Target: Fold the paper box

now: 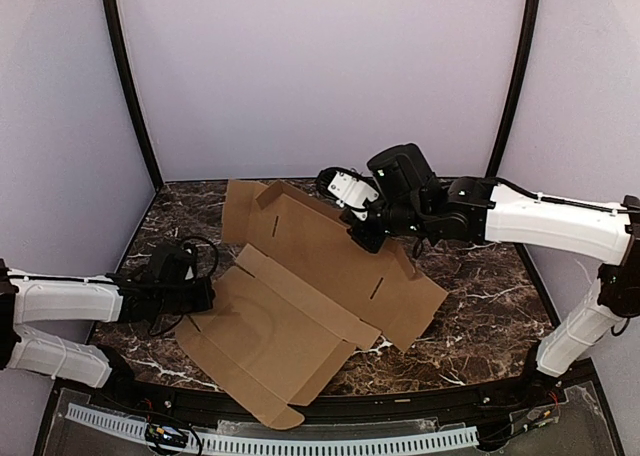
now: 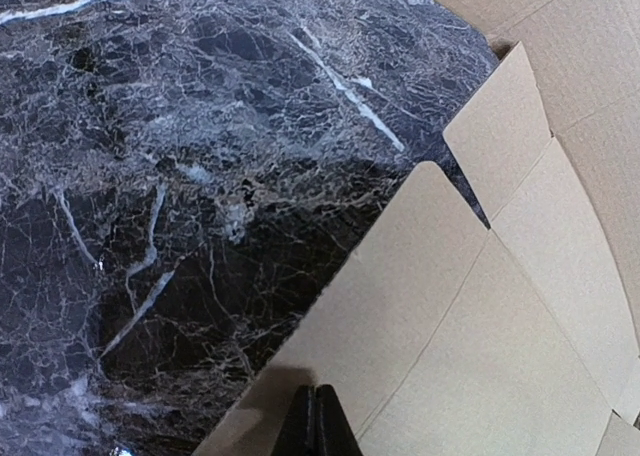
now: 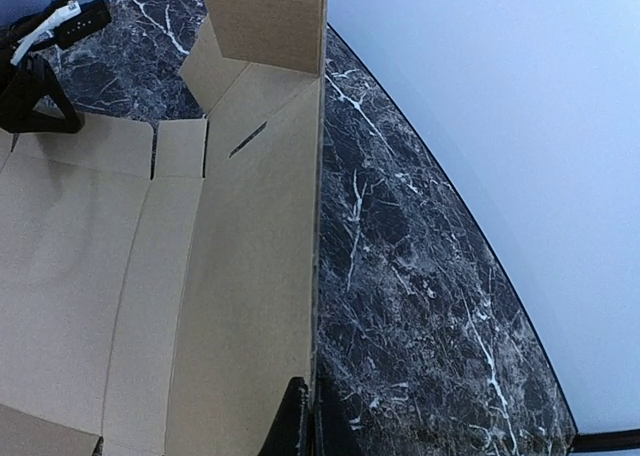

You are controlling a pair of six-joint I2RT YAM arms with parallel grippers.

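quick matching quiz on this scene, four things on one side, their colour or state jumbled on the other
Things:
1 box
2 table
3 left jaws
4 right jaws

Descriptions:
a dark marble, white veins
b shut on the box's raised far edge
c plain brown, opened out
d shut on the box's left flap

Pairs: 1-c, 2-a, 3-d, 4-b

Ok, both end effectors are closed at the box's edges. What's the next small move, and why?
Probably draw the right end effector slightly toward the bases, tipping the far panel of the box more upright along its crease. It is shut on that panel's edge, which looks lifted off the table, while the left end effector, also shut, pins the left flap.
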